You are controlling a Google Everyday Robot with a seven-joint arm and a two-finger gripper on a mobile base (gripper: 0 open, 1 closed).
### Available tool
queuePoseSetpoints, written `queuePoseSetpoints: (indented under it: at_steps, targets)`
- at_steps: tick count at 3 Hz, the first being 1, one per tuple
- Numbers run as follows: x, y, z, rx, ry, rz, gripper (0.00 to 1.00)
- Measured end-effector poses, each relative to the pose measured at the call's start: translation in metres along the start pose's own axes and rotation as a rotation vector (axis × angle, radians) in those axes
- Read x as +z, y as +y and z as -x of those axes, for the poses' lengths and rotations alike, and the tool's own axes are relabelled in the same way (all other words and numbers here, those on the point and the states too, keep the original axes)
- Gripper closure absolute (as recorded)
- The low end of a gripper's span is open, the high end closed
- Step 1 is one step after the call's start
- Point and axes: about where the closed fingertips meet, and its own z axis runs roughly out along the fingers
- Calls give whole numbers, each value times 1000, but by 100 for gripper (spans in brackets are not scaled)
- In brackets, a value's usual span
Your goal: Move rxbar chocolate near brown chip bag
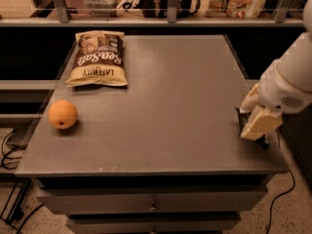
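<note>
rxbar chocolate [239, 122] is held just above the far right edge of the bench [175, 96], almost entirely under the pincer [256, 128]. Reads as the pickup step: pincer is shut on the bar, lift already begun. The pincer is closed and has hold of the bar.

Next move, my read: finish the lift, then carry left and away across the bench towards the far-left corner. The lift is already under way, the bar raised off the bench right by the edge.

What shows of the bar: only a thin dark sliver on the pincer's left side and a dark bit below its tip. Flat, low, dark against the grey top. No print or label readable.

Outward: middle of the bench is bare grey. Orange [63, 114] sits near the left edge, well apart from the bar. brown chip bag [99, 57] lies flat at the far-left corner, "Sea Salt" lettering visible. Drop spot looks best just right of the bag, away from the orange.
</note>
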Motion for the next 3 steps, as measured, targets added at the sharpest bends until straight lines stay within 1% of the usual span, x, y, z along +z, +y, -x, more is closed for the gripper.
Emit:
queuePoseSetpoints:
  at_steps: [1,2,3]
  targets:
    - [-65,-33,44,-52,-135,-113,100]
    - [-126,-62,97,-100,-299,-207,100]
    - [-124,-62,96,-97,-296,-200,100]
